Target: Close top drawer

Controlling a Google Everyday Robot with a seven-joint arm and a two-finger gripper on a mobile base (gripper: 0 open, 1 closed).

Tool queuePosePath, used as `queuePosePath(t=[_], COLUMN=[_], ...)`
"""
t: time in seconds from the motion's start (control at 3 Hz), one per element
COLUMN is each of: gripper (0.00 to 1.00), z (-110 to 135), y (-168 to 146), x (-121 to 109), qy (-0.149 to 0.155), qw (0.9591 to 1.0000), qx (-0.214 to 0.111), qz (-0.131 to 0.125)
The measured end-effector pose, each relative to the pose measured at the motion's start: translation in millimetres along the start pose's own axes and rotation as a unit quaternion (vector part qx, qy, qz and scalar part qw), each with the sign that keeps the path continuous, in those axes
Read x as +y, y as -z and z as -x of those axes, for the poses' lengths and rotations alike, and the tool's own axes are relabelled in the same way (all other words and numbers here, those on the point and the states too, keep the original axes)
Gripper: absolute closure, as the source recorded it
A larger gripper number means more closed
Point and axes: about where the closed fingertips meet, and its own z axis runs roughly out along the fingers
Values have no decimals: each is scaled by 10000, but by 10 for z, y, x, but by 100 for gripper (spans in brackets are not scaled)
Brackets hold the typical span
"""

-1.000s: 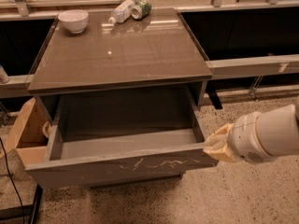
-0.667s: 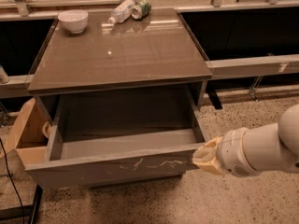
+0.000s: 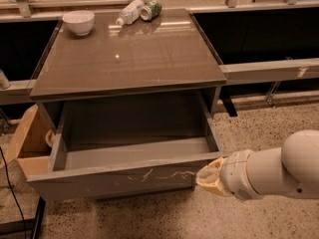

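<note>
Leftward and lower goes the gripper (image 3: 210,176) since a second ago, sliding in from the right until its tan tip sits against the right end of the top drawer (image 3: 114,182). The drawer itself hasn't budged. It is pulled fully out at six o'clock in the view, scratched front panel facing you, inside apparently bare.

So you're at the contact step, with the push itself not yet begun. The gripper is clenched; it's grasping nothing that I can see. The arm comes in from four o'clock.

Next move, as I judge it: drive the panel straight toward twelve o'clock, into the cabinet (image 3: 149,86). You're on the panel's right end, though, so a push from there may skew the drawer on its runners. Shifting toward the panel's middle first would keep it square.

Around you: a white bowl (image 3: 79,21) at eleven o'clock on the cabinet top, a plastic bottle (image 3: 128,12) and a green can (image 3: 151,9) lying at twelve, all well clear of the drawer's path. At nine o'clock a cardboard box (image 3: 26,142) stands just beside the drawer's left wall. Watch for rubbing there. Nothing else looks to block the travel.
</note>
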Motion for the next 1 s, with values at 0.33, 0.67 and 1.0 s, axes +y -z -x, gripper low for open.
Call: queuePosePath(t=[0.33,0.67,1.0], gripper=[100,100,100], z=[-96,-190,-242], y=[-155,-340,-527], x=[27,47,29], qy=[68,78,74], qw=[10000,9999,9998], qx=[-16,-91,-199], qz=[-67,-76,-68])
